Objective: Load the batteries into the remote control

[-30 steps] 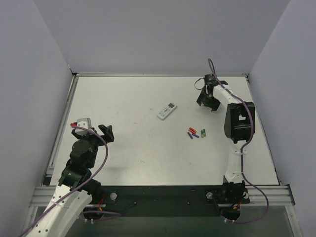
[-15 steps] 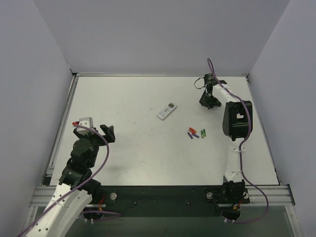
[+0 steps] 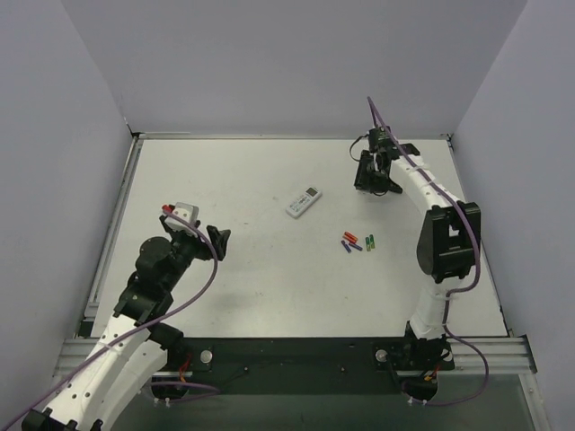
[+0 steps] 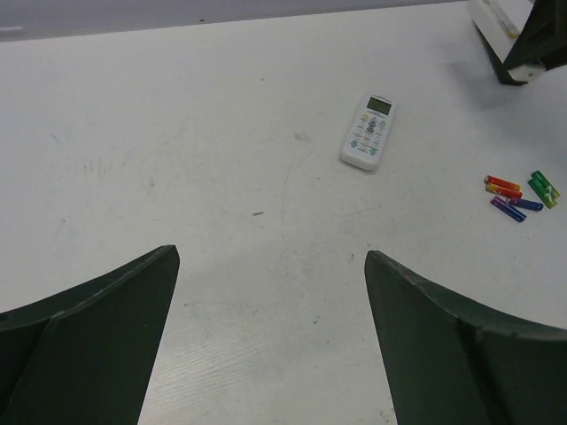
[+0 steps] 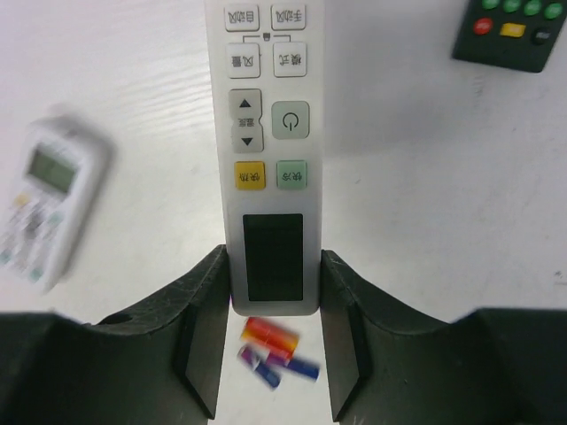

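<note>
Our right pincer (image 5: 273,301) gripped the remote control (image 5: 266,133) at the far right, our left pincer (image 4: 270,292) stood open, so we judged it best to lift it up off the tabletop (image 3: 225,180), without squeezing harder.

Matt table (image 3: 252,269), smooth plastic remote control (image 5: 264,150)
</note>
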